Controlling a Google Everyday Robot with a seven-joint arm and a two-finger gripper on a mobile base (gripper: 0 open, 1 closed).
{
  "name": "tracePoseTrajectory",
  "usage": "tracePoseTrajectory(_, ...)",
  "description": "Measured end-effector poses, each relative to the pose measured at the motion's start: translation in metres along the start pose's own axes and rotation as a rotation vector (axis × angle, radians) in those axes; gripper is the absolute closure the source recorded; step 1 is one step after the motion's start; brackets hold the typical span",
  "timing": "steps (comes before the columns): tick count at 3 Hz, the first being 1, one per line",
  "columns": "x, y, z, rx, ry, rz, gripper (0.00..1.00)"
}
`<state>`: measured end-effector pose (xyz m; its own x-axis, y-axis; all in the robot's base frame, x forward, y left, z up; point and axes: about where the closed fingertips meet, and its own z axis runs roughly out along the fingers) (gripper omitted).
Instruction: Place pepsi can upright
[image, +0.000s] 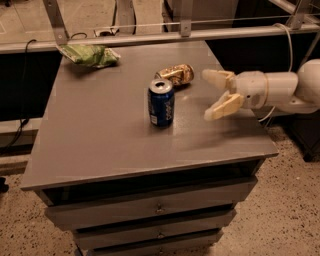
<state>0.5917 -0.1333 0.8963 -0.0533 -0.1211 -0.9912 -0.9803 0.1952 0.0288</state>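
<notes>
- pepsi can (161, 102) stands upright on counter (100, 145), silver top up, so placing looks done
- hand (207, 96) right of pepsi can, apart from it, wide open, holding nothing
- gold dented can (175, 74) lies just behind pepsi can

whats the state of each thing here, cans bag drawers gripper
pepsi can: upright on the table, not held
gold can: on its side, dented, behind the pepsi can
green bag: lying crumpled at the far left corner
drawers: shut
gripper: open, empty, right of the pepsi can
</notes>
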Motion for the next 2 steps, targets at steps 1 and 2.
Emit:
tracePoseTrajectory(1, -0.0229, -0.0089, -0.0593, 0.071, 0.054, -0.047, 0.00)
tracePoseTrajectory(2, -0.0311, -0.0118, -0.0660, 0.084, 0.049, -0.064, 0.00)
